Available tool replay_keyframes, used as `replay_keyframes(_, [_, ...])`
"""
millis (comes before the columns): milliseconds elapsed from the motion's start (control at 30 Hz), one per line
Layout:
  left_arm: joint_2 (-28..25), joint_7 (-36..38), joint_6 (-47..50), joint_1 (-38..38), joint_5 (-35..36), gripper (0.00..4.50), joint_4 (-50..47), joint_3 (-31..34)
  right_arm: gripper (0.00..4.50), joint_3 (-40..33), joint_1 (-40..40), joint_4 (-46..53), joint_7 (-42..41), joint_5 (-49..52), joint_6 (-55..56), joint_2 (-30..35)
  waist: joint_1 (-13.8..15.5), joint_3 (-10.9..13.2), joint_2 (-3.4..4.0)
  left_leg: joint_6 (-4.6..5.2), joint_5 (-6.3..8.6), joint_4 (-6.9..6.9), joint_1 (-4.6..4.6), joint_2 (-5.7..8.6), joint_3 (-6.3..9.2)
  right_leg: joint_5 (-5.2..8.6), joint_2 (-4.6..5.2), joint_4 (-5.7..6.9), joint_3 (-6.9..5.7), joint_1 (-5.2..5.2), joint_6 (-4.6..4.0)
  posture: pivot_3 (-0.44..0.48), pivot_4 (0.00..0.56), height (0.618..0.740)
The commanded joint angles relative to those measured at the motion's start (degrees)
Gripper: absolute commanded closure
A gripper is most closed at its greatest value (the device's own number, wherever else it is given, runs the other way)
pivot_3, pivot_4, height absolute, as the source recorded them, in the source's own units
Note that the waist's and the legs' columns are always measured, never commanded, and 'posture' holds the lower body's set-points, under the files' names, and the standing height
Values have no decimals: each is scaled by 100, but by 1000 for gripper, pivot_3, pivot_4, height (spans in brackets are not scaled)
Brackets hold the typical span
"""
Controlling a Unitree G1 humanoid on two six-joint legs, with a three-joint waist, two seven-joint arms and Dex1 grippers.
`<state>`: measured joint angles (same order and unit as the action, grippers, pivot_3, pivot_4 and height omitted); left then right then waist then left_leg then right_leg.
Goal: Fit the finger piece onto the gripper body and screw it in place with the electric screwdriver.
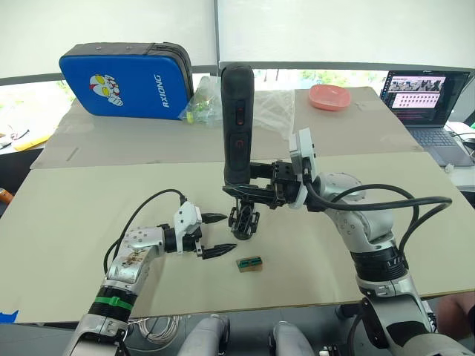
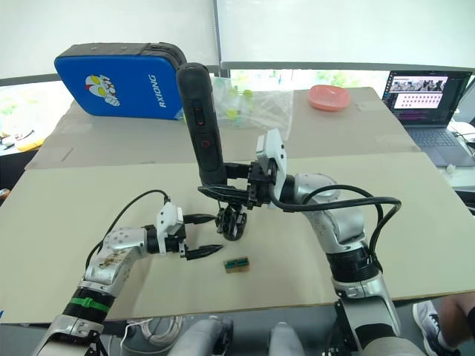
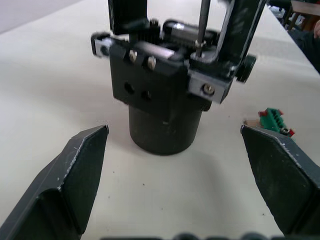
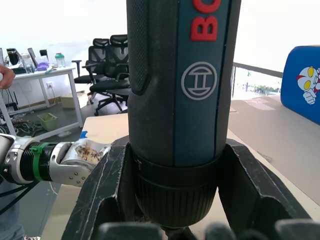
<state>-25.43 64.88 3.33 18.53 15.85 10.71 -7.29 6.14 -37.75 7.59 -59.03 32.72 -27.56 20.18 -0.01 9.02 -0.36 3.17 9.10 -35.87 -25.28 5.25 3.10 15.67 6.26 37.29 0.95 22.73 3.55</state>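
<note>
Screwing stage, judged in progress. Right gripper (image 1: 249,189) clamped on upright electric screwdriver (image 1: 237,126), bit down on gripper body (image 1: 244,221) directly beneath. Left gripper (image 1: 217,234) spread wide, empty, just beside gripper body. Finger piece apparently fitted; seating unconfirmed.

The beige table (image 1: 89,200) carries the gripper body (image 1: 244,220), a small green block (image 1: 249,263), a blue case (image 1: 126,80) and a pink bowl (image 1: 329,96); a laptop (image 1: 434,104) is beside the table.

Bright, even daylight
Windows glare white behind the table (image 1: 89,200); shadows soft; left wrist view's near fingers blurred.
</note>
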Motion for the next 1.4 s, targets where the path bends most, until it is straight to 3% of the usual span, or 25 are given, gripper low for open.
replay_keyframes(33, [38,-57,-227,152,-106,0,94,-33,2592,-100,-65,288,3,59,209,-20,0,0,0,0,0,0,0,0,0,0,0,0,0,0,0,0,150,740])
replay_keyframes(600, [506,-52,-700,742,-508,0,1166,-341,2592,-57,24,386,14,33,211,7,17,0,0,0,-1,-10,0,6,0,0,3,33,-2,11,0,0,150,740])
replay_keyframes(1333, [837,97,-819,1023,-709,0,1724,-476,2592,-46,-21,324,-7,-11,202,50,76,-1,-1,1,-1,-18,1,10,0,0,5,35,-5,6,0,0,150,740])
replay_keyframes(1400, [797,113,-794,994,-778,564,1707,-519,2592,-47,-25,320,-9,-12,207,51,75,-1,-1,1,-1,-19,0,10,0,0,5,36,-5,5,0,0,150,740])
